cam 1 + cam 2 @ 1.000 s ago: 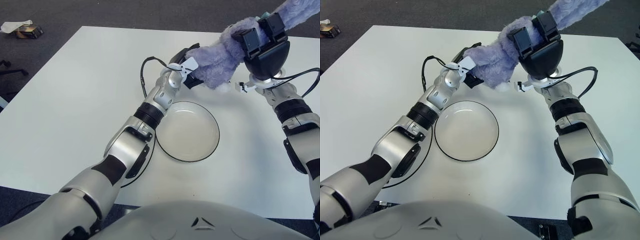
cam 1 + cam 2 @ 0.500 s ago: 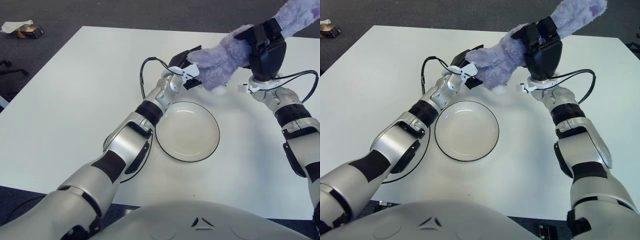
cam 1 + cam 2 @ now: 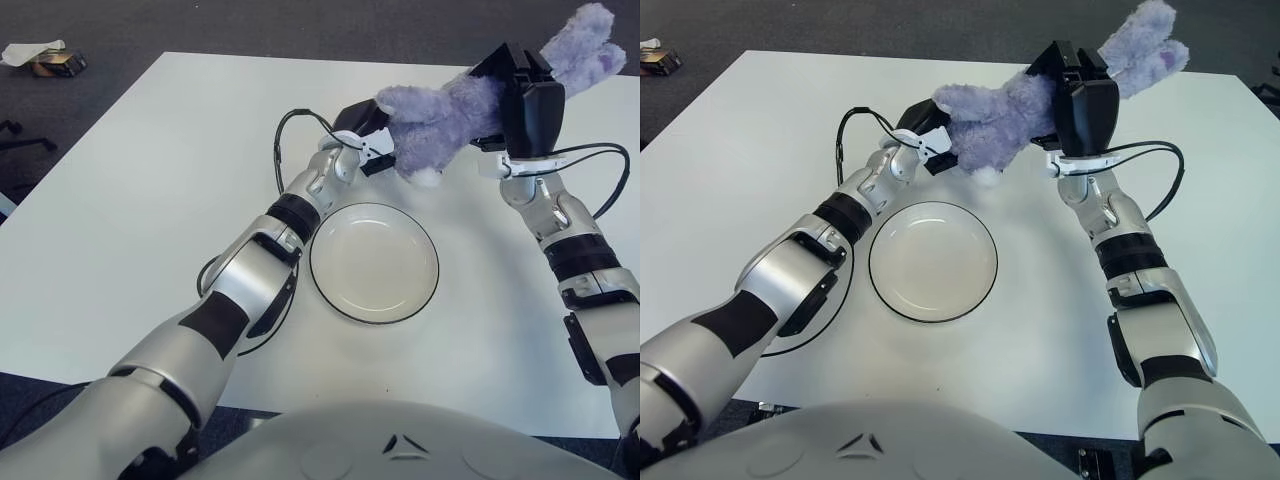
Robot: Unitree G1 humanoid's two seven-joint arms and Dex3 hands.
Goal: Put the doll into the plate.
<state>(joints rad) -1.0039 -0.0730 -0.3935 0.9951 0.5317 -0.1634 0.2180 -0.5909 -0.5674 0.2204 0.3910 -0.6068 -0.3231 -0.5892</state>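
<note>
Left eye view shows the doll [image 3: 450, 115], a purple plush, held in the air above the white table [image 3: 130, 200], beyond the far rim of the empty plate [image 3: 374, 262]. The right hand [image 3: 522, 95] grips its middle with fingers closed around it, and the left hand [image 3: 366, 135] clasps its lower end.

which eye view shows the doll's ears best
The right eye view: both ears of the purple doll stand clear of the frame edge, beyond the right hand gripping its middle. The left eye view shows them too, close to the right edge. The left hand holds its other end.
</note>
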